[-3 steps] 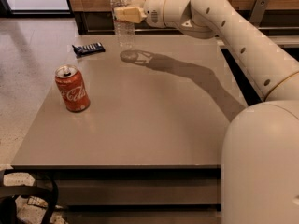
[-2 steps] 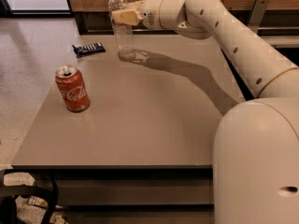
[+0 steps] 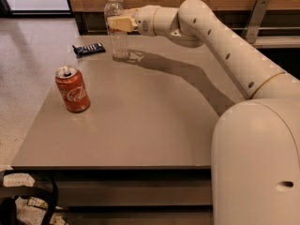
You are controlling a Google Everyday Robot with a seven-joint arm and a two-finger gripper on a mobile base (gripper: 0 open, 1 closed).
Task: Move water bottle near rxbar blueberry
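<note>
The water bottle [image 3: 119, 43], clear ribbed plastic with a white cap, stands upright at the far left part of the table. My gripper [image 3: 117, 23] is shut around its upper body, reaching in from the right. The bottle's base is at or just above the table top. The rxbar blueberry [image 3: 89, 48], a flat dark blue bar, lies on the table just left of the bottle, a short gap apart.
A red soda can [image 3: 72, 89] stands upright near the table's left edge, in front of the bar. The grey table [image 3: 150, 125] ends at a wooden wall behind. My arm [image 3: 220, 46] crosses the right side. Floor lies to the left.
My gripper has carried the water bottle a little to the left, closer to the rxbar blueberry. The can and bar have not moved.
</note>
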